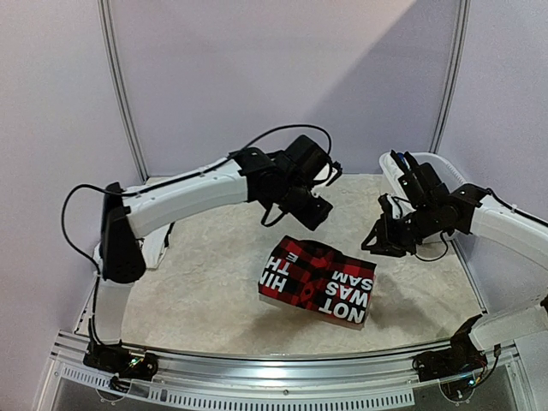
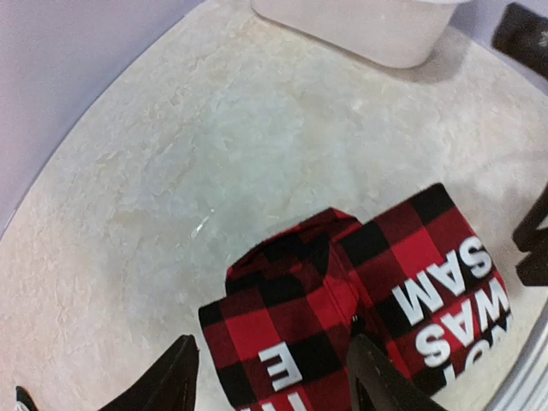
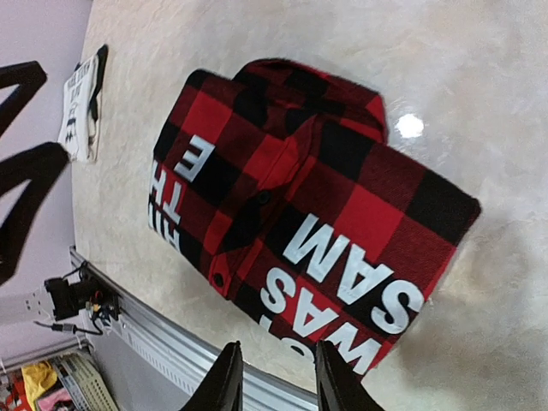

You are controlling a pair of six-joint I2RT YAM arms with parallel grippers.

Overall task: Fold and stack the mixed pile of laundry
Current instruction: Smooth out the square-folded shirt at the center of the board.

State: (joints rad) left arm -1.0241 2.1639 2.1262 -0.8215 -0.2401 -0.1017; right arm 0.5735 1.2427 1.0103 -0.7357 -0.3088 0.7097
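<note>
Jaws apart, empty on left gripper (image 2: 272, 355) and right gripper (image 3: 276, 351), with plaid shirt (image 1: 318, 281) folded flat well in front of white tub (image 2: 368, 30), looks like two garments done, rest of pile unseen, stacking pending.

Soft even light, diagonal shadow on back wall (image 1: 342, 86), glare spot on table (image 3: 445, 68), wrist views soft

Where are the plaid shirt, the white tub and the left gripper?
plaid shirt (image 1: 317, 282), top view, middle of the folded cloth.
white tub (image 2: 360, 30), left wrist view, its near wall.
left gripper (image 2: 271, 342), left wrist view, gap between its open fingertips.
</note>
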